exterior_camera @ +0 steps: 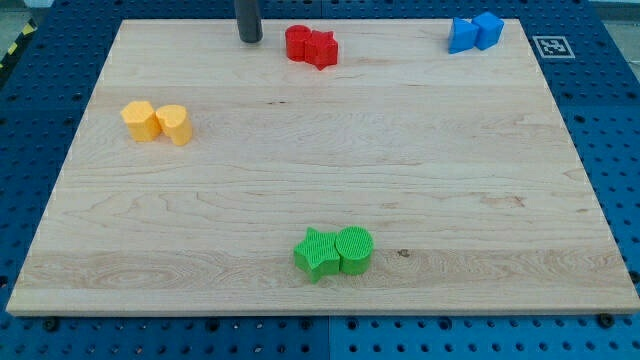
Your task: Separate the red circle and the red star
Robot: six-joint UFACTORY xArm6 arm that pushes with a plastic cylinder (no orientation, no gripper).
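Sitting tight together near the top edge of the frame, just left of centre, the red circle block (298,42) and the red star block (321,49) are touching, circle on the left, star on the right and a shade lower. So the pair's long axis runs roughly left to right across the frame, tilted slightly downward toward the right.

My tip (250,39), the lower end of the dark rod, stands just to the left of the red circle, near it but apart, with nothing pressed against it. It has no jaws to spread or close; it is a plain rod end. It lies almost on the pair's own axis, and that matters: a straight push rightward would likely shove both blocks along together. I judge it needs to come at the seam from above or below.

Further out, two yellow blocks (157,122) sit side by side at the left, two blue blocks (475,32) in the upper right corner, and a green star (317,253) touching a green circle (353,248) near the bottom of the pale wooden board (400,160).
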